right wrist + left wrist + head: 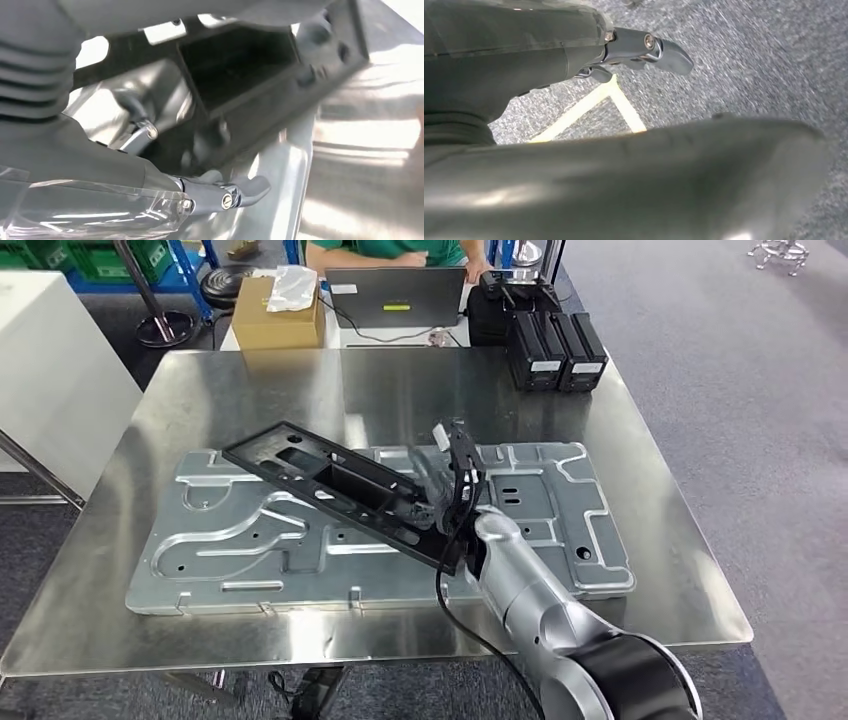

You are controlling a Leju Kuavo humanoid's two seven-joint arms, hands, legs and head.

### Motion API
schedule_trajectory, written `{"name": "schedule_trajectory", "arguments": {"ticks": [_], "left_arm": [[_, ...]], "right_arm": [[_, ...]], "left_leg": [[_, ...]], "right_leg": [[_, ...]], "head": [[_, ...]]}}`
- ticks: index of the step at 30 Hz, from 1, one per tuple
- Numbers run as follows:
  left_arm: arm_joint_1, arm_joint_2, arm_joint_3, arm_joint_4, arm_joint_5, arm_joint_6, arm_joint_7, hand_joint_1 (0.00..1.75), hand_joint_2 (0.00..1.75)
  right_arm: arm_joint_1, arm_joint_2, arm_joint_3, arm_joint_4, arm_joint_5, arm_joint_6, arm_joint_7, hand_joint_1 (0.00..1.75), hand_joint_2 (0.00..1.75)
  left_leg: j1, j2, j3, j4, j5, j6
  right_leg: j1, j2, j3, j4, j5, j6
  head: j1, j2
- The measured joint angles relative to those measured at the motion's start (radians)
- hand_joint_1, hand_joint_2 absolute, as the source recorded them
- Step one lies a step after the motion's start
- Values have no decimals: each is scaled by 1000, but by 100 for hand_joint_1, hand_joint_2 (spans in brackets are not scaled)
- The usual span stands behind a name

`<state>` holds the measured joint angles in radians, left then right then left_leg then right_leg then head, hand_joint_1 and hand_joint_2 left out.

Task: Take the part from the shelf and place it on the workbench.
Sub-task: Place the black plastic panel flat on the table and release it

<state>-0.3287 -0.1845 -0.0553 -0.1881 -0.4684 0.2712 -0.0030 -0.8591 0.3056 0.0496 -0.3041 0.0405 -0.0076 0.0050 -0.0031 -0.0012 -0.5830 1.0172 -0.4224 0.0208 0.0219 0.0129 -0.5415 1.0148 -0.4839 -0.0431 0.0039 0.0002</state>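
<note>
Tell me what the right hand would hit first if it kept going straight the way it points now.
Nothing beyond what it already holds: the right hand grips the black plastic part. Pushing on up the table, it would probably drive that part along the stamped metal panel; depth is hard to judge.

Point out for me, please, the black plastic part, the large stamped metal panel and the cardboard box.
black plastic part [300, 462]: head view, on its flat far end.
stamped metal panel [230, 540]: head view, on a bare area of its left half.
cardboard box [275, 325]: head view, on its top face.
</note>
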Motion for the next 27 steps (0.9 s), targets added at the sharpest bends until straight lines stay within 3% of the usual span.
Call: {"name": "schedule_trajectory", "arguments": {"ticks": [2,4,7,8,9,10,12,14,17,19,23,24,25,27], "left_arm": [[1,0,0,0,-1,1,-1,0,0],[3,3,0,0,-1,3,-2,0,0],[4,6,0,0,-4,6,-8,0,0],[4,6,0,0,-6,7,-11,0,0],[4,6,0,0,-8,7,-13,0,0],[4,7,0,0,-11,7,-16,0,0],[4,6,0,0,-13,7,-19,0,0],[-1,5,0,0,-15,7,-21,0,0],[-7,3,0,0,-17,8,-23,0,0],[-9,2,0,0,-17,8,-23,0,0],[-13,1,0,0,-17,8,-23,0,0],[-14,0,0,0,-17,8,-23,0,0],[-14,0,0,0,-17,8,-21,0,0],[-14,0,0,0,-17,9,-17,0,0]], "right_arm": [[-4,-9,-43,1,-16,-2,4,0,0],[-8,-15,-73,3,-22,-5,6,0,0],[-9,-23,-102,5,-32,-15,8,0,0],[-9,-27,-111,6,-37,-18,9,0,0],[-10,-33,-121,8,-42,-20,9,0,0],[-10,-38,-130,10,-46,-22,11,0,0],[-13,-46,-143,11,-49,-22,12,0,0],[-16,-53,-151,12,-49,-23,13,0,0],[-19,-67,-159,13,-49,-25,13,0,0],[-20,-74,-162,14,-49,-27,13,0,0],[-19,-84,-168,15,-47,-26,5,0,0],[-18,-85,-169,16,-45,-21,-5,0,0],[-16,-86,-169,16,-40,-14,-21,0,0],[-12,-87,-166,17,-19,-4,-77,0,0]], "left_leg": [[1,-4,-4,-3,4,-9],[-1,-4,-20,26,-17,-19],[10,-4,-97,193,-106,-35],[15,-3,-119,244,-120,-41],[21,-3,-128,264,-116,-47],[27,-2,-118,242,-93,-54],[39,2,-58,115,-31,-67],[43,0,-14,23,-6,-63],[37,-5,-11,11,-7,-34],[36,-3,-15,8,0,-19],[28,0,-28,7,8,-4],[25,0,-29,7,9,-3],[23,0,-29,7,9,-3],[19,-1,-27,7,10,-4]], "right_leg": [[-3,-3,1,-12,14,-1],[-13,-4,3,-32,34,0],[-21,-4,-3,-40,47,4],[-23,-4,-4,-39,47,5],[-25,-4,-4,-38,46,8],[-28,-3,-4,-35,44,11],[-34,0,-6,-23,35,25],[-33,2,-12,-8,25,42],[-32,4,-16,-6,23,60],[-37,1,-28,21,3,68],[-36,-5,-139,245,-108,73],[-36,-5,-153,272,-110,71],[-34,-5,-149,263,-93,67],[-28,-4,-93,149,-27,50]], "head": [[0,0],[-1,0],[-4,0],[-5,0],[-5,0],[-5,0],[-5,0],[-6,0],[-5,0],[-4,0],[-4,0],[-4,0],[-4,0],[-4,0]]}}
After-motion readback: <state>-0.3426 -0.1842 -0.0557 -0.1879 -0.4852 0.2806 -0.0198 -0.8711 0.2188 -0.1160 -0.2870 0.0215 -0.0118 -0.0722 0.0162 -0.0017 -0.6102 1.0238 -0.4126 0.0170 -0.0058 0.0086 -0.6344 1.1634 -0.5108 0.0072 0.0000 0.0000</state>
